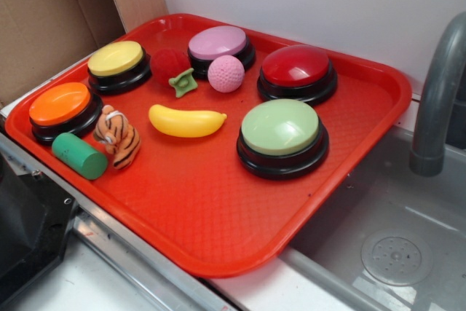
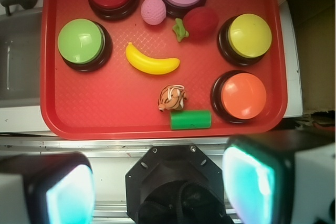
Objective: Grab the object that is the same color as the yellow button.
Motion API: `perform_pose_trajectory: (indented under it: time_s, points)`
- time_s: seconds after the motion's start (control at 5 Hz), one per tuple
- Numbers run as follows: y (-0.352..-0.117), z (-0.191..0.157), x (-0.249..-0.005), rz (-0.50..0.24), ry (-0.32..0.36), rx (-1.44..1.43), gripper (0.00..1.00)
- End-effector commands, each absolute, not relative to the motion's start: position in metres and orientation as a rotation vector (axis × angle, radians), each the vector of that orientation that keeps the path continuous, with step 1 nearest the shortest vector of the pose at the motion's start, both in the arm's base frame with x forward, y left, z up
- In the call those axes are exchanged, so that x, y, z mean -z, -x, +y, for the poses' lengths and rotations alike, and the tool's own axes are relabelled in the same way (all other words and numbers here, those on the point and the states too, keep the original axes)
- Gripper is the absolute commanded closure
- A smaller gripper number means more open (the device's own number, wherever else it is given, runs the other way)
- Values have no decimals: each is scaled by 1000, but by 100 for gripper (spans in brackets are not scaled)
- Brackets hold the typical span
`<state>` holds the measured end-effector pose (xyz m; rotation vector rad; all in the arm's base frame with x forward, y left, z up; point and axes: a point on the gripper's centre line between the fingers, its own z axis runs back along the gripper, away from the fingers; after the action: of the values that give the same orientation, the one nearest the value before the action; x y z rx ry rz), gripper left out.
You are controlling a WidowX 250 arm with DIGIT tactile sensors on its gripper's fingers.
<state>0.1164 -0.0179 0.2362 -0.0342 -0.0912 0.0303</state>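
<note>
The object, a small glossy yellow banana (image 1: pixel 187 121) (image 2: pixel 152 60), lies flat near the middle of the red tray (image 1: pixel 218 223) (image 2: pixel 105 108). At the tray's back left corner in the exterior view stands the yellow button (image 1: pixel 116 60) (image 2: pixel 249 36), a mustard dome on a black base. My gripper (image 2: pixel 160 182) shows only in the wrist view. It is open, its teal-padded fingers (image 2: pixel 249 177) wide apart with nothing between them. It hangs high above the tray's near edge, well short of the banana.
Orange (image 1: pixel 60 103), pale green (image 1: pixel 280 127), red (image 1: pixel 297 67) and purple (image 1: pixel 218 43) buttons ring the tray. A tiger toy (image 1: pixel 119 136), green cylinder (image 1: pixel 79 155), pink ball (image 1: pixel 226 73) and red strawberry toy (image 1: pixel 169 65) lie around the banana. A sink (image 1: pixel 393 253) and faucet (image 1: pixel 437 92) are to the right.
</note>
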Motion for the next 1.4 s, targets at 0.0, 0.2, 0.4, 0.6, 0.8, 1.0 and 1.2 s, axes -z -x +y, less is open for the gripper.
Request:
perform_pose_trajectory:
  time_s: [0.0,0.2,0.4,0.6,0.8,1.0,1.2]
  points:
    - [-116,-18,-236,-91,34,-30,0]
    - [-139,-27,-220,-73,5,127,0]
    - [-158,-34,-201,-66,-85,273,0]
    - [-178,-38,-172,-37,-83,422,0]
    - [-195,-39,-142,-9,-124,549,0]
    - [-208,-35,-110,-13,-115,631,0]
    - [-216,-35,-81,2,-91,664,0]
